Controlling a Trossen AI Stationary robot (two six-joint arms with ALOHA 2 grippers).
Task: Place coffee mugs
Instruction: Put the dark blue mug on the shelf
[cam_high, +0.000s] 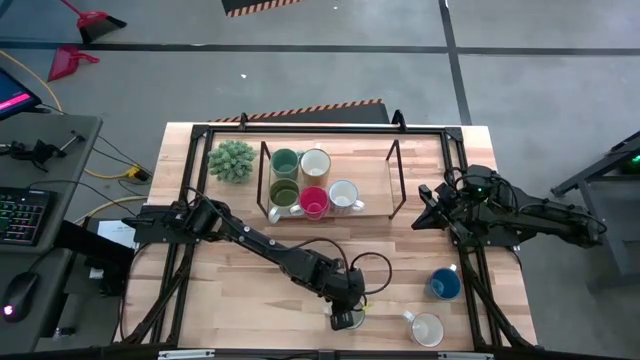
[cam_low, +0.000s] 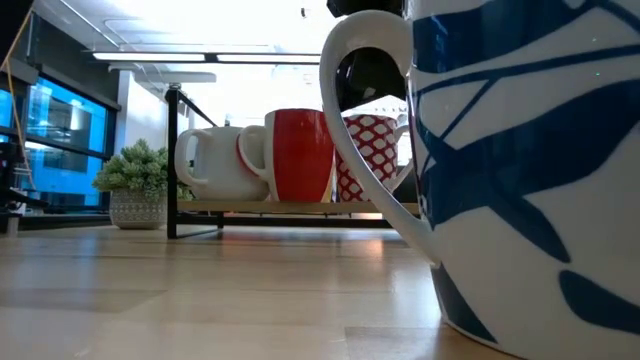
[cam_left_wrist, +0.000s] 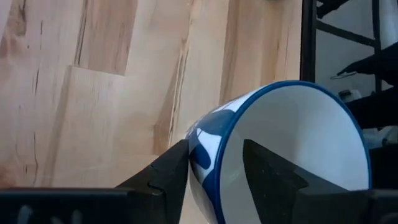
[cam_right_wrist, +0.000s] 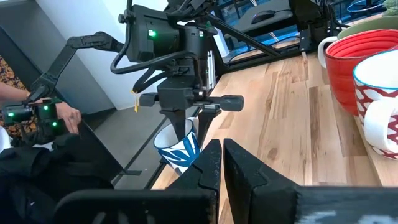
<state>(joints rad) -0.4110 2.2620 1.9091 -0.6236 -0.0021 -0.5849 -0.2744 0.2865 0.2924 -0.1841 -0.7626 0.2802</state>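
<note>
On the left of the table, the left arm reaches out long and low from its base toward the near edge, its wrist bent so the left tool points down at a slant over a blue-and-white patterned mug. The relation that matters is at this mug's rim: one finger sits outside the wall and the other inside the bowl, so the wall stands between them, directly under the tool. The jaws stand apart around the wall; whether they already pinch it I cannot tell. The mug appears to rest upright on the table, its handle toward the left. I judge the coming move needs only a close and a straight lift, and this arm is far nearer than the other.

Farther back, in the middle, the rack holds five mugs in two rows: teal-green mug, cream mug, olive-green mug, red mug and a white mug. A potted plant stands just beside the rack.

To the right, near the front edge, a blue mug and a white mug on the table wait. The right arm waits folded at the right side, the right tool closed and empty.
</note>
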